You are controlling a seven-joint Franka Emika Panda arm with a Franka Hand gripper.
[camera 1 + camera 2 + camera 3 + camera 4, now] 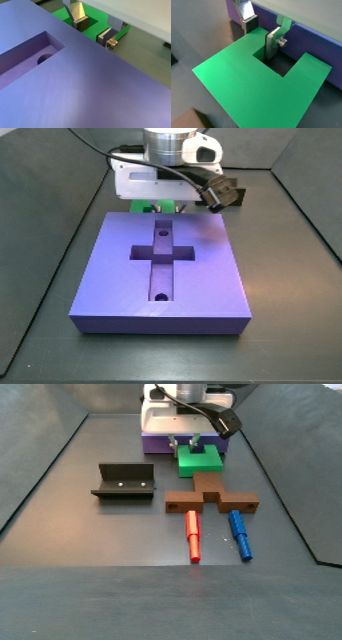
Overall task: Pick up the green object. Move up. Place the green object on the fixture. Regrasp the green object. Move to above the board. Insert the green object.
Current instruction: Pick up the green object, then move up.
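Note:
The green object (201, 461) lies flat on the floor right beside the purple board (201, 278), on the side away from the cross recess (160, 252). My gripper (198, 444) is low over it. In both wrist views the fingers straddle one arm of the green object (244, 80), one pad (250, 26) at the arm's outer edge, the other finger (270, 44) down in a notch. Both look pressed against the green plastic (94, 26). The fixture (123, 482) stands empty off to one side.
A brown T-shaped piece (211, 496) lies just beyond the green object, with a red peg (193, 534) and a blue peg (239, 534) past it. Dark walls (54, 464) enclose the floor. The board's edge (80, 85) runs close beside my fingers.

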